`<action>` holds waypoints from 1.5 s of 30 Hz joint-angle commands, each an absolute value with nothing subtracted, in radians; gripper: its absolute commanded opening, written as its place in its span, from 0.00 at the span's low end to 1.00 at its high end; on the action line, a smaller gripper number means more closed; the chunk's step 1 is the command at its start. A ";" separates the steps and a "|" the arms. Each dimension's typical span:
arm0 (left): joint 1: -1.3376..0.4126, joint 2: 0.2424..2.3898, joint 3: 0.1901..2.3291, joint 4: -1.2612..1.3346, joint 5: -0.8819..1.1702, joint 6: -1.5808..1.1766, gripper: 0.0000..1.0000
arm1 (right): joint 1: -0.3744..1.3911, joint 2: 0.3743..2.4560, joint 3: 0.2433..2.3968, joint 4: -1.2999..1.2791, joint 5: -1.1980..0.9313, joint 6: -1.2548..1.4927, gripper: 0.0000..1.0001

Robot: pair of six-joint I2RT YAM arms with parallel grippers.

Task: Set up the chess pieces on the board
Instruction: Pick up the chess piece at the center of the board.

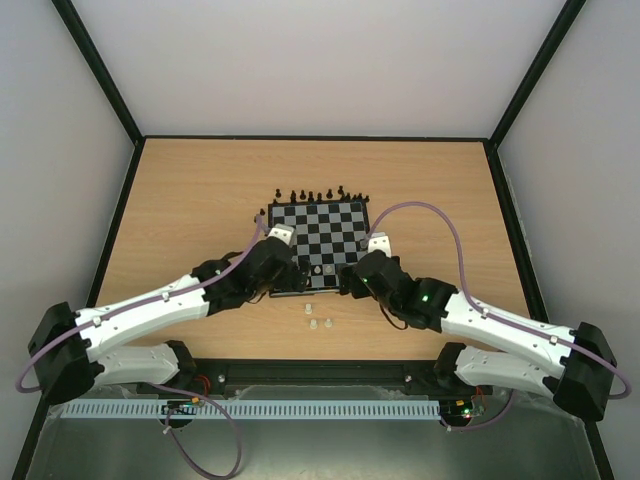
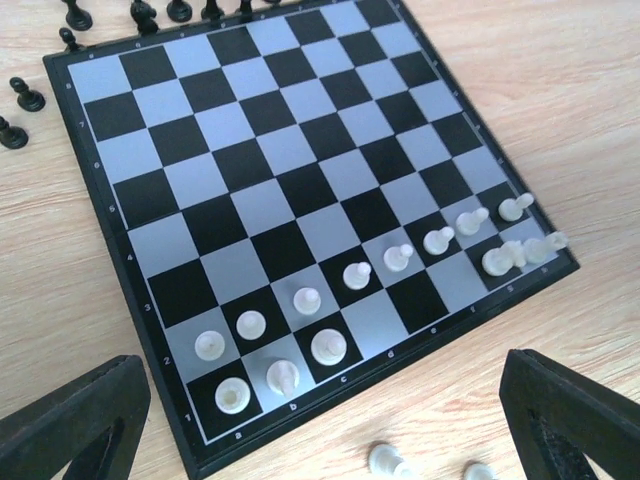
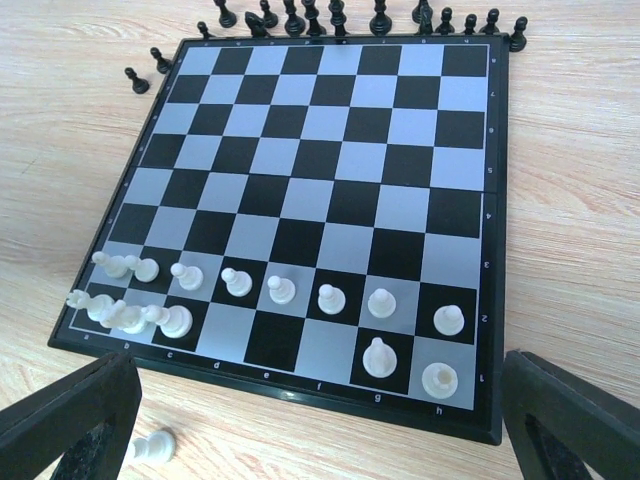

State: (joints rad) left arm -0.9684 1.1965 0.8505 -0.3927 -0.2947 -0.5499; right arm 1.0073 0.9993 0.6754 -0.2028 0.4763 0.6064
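Chess pieces (image 2: 385,458) partly ranked on board (image 2: 290,150), white strays off its near edge on table (image 2: 560,120), between wide-open empty jaws of left gripper (image 2: 320,420), merely beside right gripper (image 3: 320,400), likewise open and empty.

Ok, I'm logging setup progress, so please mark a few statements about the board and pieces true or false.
1. None of the black pieces stand on the board. True.
2. Every white piece is on the board. False: loose white pieces lie on the table by the board's near edge.
3. The right fingers grip a piece. False: they are open and empty.
4. The white pieces on the board sit only in its two nearest rows. True.
5. The left fingers are open. True.
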 commanded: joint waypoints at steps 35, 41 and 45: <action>-0.969 1.114 0.577 -0.018 -0.334 -0.506 0.99 | 1.006 1.083 0.692 -0.187 0.495 0.589 0.99; -0.970 1.104 0.574 -0.019 -0.336 -0.506 0.99 | 1.005 1.092 0.695 -0.190 0.496 0.589 0.99; -0.969 1.105 0.578 -0.021 -0.321 -0.507 0.99 | 1.005 1.089 0.694 -0.192 0.497 0.589 0.99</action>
State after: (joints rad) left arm -0.9684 1.1213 0.5873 -0.0353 -0.3187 -0.5152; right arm 1.0073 1.0847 0.6758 -0.1944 0.4805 0.5911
